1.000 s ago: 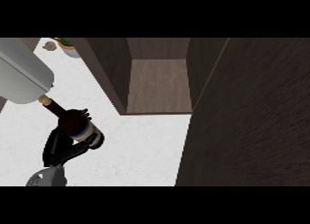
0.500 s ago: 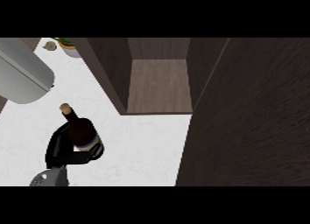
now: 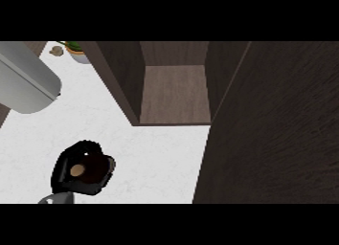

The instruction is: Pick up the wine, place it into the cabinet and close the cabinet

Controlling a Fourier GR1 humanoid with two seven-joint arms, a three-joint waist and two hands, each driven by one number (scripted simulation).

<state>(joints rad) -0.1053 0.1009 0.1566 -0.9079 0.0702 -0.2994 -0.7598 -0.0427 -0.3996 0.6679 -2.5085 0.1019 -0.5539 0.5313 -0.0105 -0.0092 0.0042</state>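
The wine bottle (image 3: pixel 78 171) shows end-on at the lower left, its tan cork facing up at me and its dark body mostly hidden. My left hand (image 3: pixel 63 165) is shut on it, black fingers curled round the bottle above the white counter (image 3: pixel 151 148). The dark wood cabinet (image 3: pixel 176 93) stands open further back and to the right of the hand, with a bare shelf inside. Its open door (image 3: pixel 285 134) fills the right side. My right hand does not show; a grey object stands at the upper left.
A small potted plant (image 3: pixel 74 50) stands at the back left beside the cabinet's side wall (image 3: pixel 119 81). White counter lies between the hand and the cabinet's front edge.
The bottle has swung from leaning up and left to pointing its cork straight at me. My left hand has drifted toward the lower edge with it.
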